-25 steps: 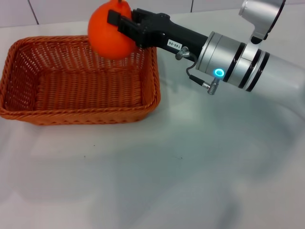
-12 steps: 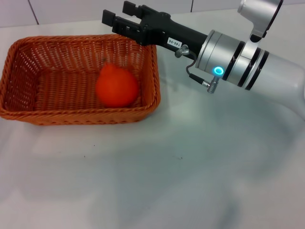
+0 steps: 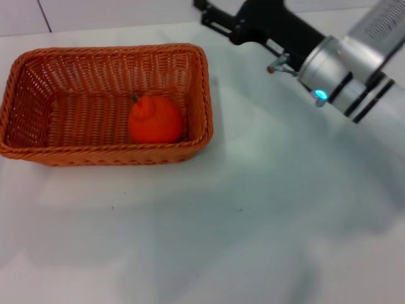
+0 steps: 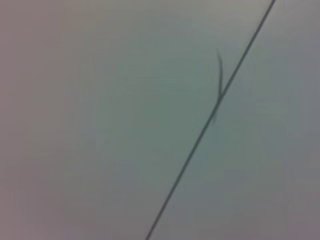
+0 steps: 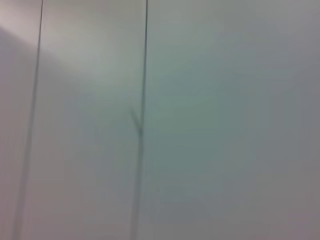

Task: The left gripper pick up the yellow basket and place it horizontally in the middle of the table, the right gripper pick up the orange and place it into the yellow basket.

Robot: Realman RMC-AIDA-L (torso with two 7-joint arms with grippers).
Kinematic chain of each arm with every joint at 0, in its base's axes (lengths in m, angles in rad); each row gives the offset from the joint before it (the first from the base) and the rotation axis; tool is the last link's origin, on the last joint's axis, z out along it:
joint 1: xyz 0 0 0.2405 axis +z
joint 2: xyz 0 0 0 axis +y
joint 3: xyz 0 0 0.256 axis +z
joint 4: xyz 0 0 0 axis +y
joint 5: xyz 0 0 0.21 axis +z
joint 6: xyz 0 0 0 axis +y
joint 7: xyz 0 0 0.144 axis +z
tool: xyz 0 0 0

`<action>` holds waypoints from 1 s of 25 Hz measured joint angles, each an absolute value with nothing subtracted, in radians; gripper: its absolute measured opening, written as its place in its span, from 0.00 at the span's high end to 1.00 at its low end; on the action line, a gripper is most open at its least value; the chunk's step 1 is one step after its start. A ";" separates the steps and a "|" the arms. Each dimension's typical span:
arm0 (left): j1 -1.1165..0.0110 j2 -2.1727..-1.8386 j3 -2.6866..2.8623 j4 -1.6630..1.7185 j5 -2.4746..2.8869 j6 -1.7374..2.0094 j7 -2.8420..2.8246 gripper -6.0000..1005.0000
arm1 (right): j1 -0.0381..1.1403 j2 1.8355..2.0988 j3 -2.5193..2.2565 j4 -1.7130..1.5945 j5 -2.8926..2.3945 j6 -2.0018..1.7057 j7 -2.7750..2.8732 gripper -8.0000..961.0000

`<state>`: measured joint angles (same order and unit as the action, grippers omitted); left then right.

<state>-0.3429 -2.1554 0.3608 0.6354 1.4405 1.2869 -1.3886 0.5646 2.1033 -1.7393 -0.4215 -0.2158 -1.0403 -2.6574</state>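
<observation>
The basket [image 3: 107, 154], an orange-brown wicker one, lies lengthwise across the left half of the white table [image 3: 228, 221] in the head view. The orange [image 3: 155, 120] rests inside it, towards its right end, stem up. My right gripper [image 3: 209, 14] is open and empty, raised beyond the basket's far right corner and apart from it. Its silver wrist [image 3: 342, 76] with the blue light reaches in from the upper right. My left gripper is out of view. Both wrist views show only a plain pale surface with thin dark lines.
A tiled wall [image 3: 95, 12] runs along the table's far edge. Bare white tabletop lies in front of the basket and to its right.
The right gripper let go of the orange, which dropped into the basket and settled with its stem up. The gripper then pulled back up and to the right, away from the basket.
</observation>
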 joint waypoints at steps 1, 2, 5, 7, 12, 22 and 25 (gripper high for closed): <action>-0.343 -2.156 0.361 0.635 1.440 1.283 -1.385 0.21 | 0.550 2.104 -1.739 -0.420 -0.188 -1.060 -2.717 0.03; -0.342 -2.156 0.360 0.635 1.439 1.275 -1.379 0.21 | 0.536 2.103 -1.736 -0.417 -0.160 -1.079 -2.762 0.03; -0.341 -2.157 0.345 0.637 1.436 1.234 -1.339 0.21 | 0.487 2.102 -1.697 -0.413 -0.091 -1.124 -2.824 0.03; -0.341 -2.158 0.319 0.635 1.436 1.218 -1.299 0.21 | 0.452 2.101 -1.652 -0.411 -0.064 -1.141 -2.830 0.03; -0.337 -2.159 0.284 0.627 1.428 1.173 -1.213 0.21 | 0.387 2.101 -1.553 -0.346 -0.019 -1.210 -2.830 0.03; -0.324 -2.160 0.214 0.568 1.405 1.158 -1.093 0.21 | 0.353 2.100 -1.442 -0.153 0.022 -1.335 -2.830 0.03; -0.324 -2.161 0.214 0.559 1.399 1.163 -1.075 0.21 | 0.352 2.100 -1.436 -0.137 0.022 -1.330 -2.830 0.03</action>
<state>-0.3237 -2.1610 0.2142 0.5593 1.3993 1.1628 -1.0755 0.3517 2.1000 -1.4358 -0.1365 0.0218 -1.3303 -2.8301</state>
